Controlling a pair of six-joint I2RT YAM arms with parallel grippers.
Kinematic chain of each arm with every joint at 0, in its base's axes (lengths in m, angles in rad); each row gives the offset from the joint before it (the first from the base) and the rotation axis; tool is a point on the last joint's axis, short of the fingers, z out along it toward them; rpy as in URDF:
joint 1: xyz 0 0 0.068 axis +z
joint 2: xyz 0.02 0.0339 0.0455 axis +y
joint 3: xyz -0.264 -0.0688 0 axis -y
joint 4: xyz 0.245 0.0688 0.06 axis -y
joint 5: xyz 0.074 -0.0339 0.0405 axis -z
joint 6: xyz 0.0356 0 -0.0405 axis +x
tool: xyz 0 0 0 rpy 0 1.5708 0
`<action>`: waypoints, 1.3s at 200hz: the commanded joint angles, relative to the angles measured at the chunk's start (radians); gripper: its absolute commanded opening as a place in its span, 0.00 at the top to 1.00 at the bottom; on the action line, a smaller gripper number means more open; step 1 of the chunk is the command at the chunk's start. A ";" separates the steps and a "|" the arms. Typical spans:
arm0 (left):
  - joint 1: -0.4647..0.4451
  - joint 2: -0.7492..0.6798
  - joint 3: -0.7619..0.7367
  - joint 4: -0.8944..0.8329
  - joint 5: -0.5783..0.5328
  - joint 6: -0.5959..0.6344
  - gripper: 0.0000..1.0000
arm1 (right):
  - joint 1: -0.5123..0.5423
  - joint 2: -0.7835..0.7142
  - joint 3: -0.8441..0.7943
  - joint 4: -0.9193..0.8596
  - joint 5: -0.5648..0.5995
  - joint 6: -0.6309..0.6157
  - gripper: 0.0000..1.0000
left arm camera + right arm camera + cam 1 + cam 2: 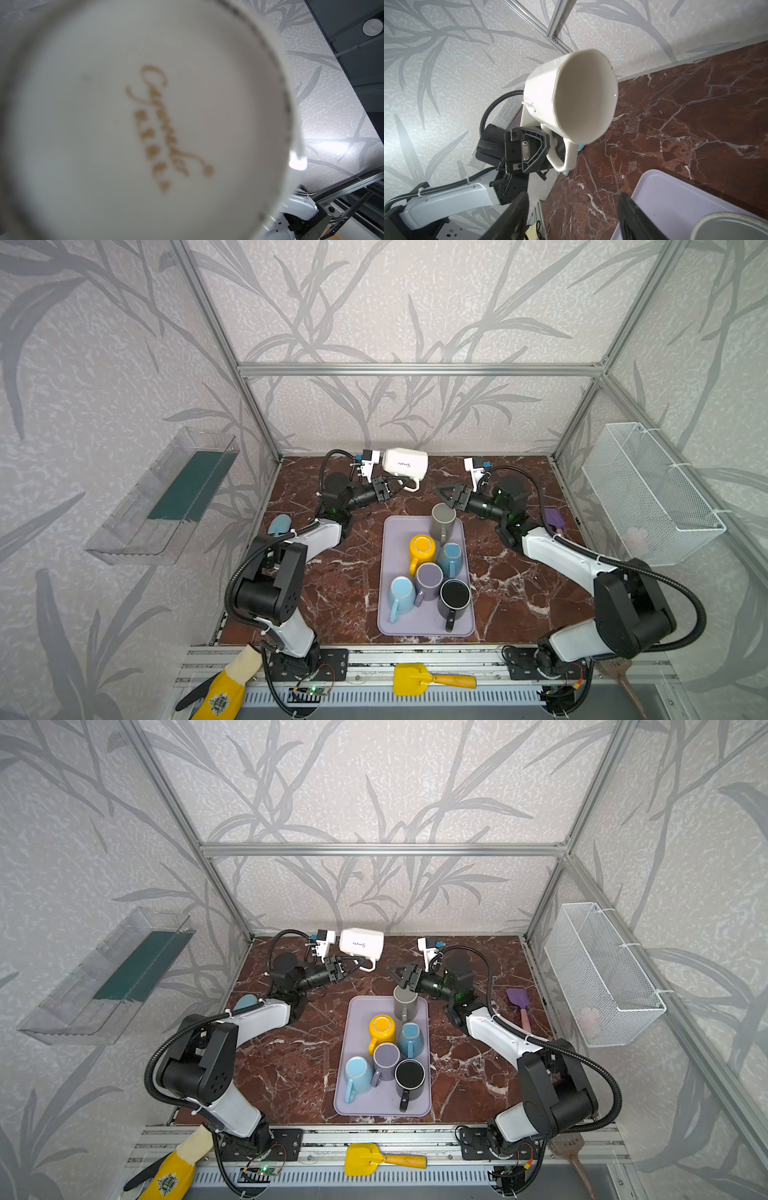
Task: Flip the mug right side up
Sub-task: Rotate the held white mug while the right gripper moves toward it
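Left gripper (390, 486): jaws pinched nearly shut on the loop handle of the white glazed ceramic mug (405, 464). The grip is plain in the right wrist view, where the left gripper (536, 152) clamps the handle from the side.

Mug held clear of the red-brown marble tabletop (332, 572), toward the back, off the lilac plastic tray (419, 624). It is neither upside down nor upright. The long axis runs roughly level, the base turned back toward the left wrist, whose camera it fills (145, 124), and the open mouth (583, 95) facing the right arm. The handle hangs below the body.

Right gripper (441, 490): jaws partly apart, nothing between them. It sits near the mug's mouth but apart from it, well above a grey cylindrical mug (444, 519) standing at the tray's far end.

Judgement: the flip is about half made. What's left is rolling the mouth upward. The left arm has the mug and the right is the near helper on the mouth side.
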 commanded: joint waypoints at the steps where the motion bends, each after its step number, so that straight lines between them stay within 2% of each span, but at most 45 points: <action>1: -0.001 -0.026 0.004 0.176 0.022 -0.034 1.00 | 0.018 0.030 0.049 0.098 -0.028 0.034 0.36; 80: -0.009 -0.046 -0.015 0.187 0.015 -0.027 1.00 | 0.046 0.163 0.088 0.286 -0.042 0.152 0.47; 175: -0.015 -0.009 0.021 0.204 -0.006 -0.050 1.00 | 0.068 0.190 0.033 0.305 -0.050 0.168 0.47; 260: -0.017 0.045 0.150 0.402 -0.013 -0.199 1.00 | 0.071 0.336 0.030 0.662 -0.040 0.424 0.46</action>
